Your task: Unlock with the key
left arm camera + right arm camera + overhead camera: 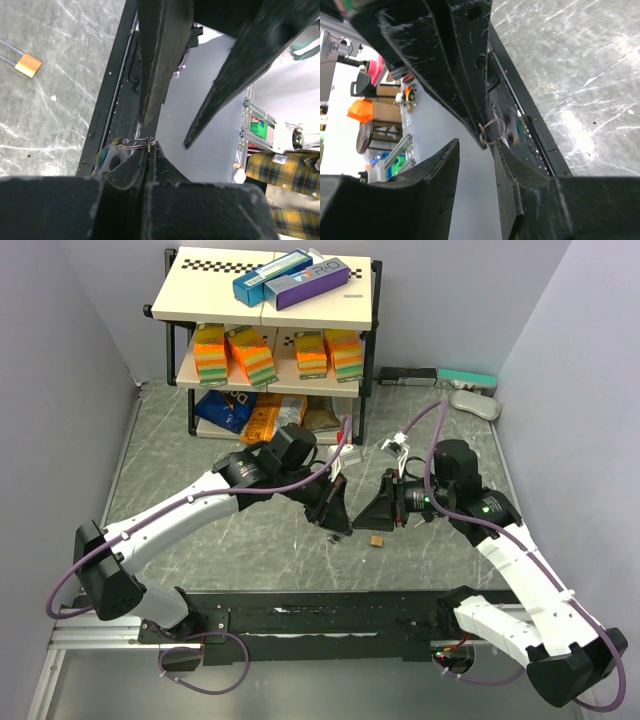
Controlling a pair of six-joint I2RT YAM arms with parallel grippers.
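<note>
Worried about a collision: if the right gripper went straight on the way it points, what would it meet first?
Likely the left gripper, shut on the key ring, straight ahead of the right gripper's parted fingers; depth is unclear.

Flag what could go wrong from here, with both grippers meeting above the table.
1. The left gripper pinches only the thin key ring at its fingertips. The key dangles loose and blurred, so it may swing or slip if the open right gripper grabs for it.
2. The padlock lies unheld on the table, apart from both grippers. It would likely slide when a key is pushed into it.
</note>
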